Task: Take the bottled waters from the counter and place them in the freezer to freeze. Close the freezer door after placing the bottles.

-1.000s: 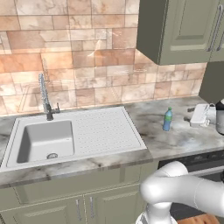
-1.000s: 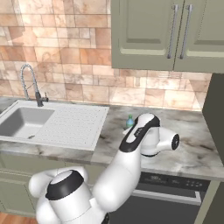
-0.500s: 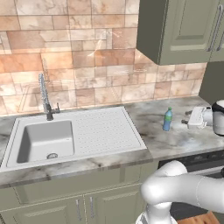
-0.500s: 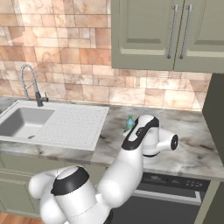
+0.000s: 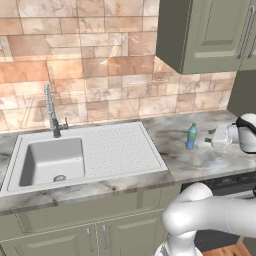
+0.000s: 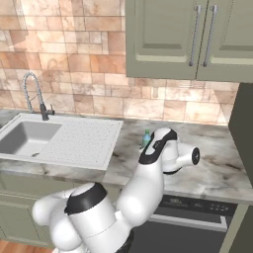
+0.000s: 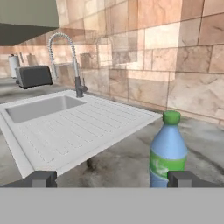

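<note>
On the counter [image 5: 175,150], right of the white sink [image 5: 85,157] and its drainboard, the blue bottle [image 5: 191,136] with a green cap stands upright. Just beside it on the right, the gripper [image 7: 111,178] hovers with its jaws spread fully apart, holding nothing. From the hand camera, the bottle [image 7: 168,151] appears close to one fingertip [image 7: 181,178].

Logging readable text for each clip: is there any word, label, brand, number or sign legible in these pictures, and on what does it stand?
No text reads anywhere.
Translucent blue plastic bottle with a green cap: its green label band is blurred, with no letters legible.
Black-fronted dishwasher control strip: tiny pale marks, too small to read.
Dark toaster beyond the white inset sink: no markings visible.
</note>
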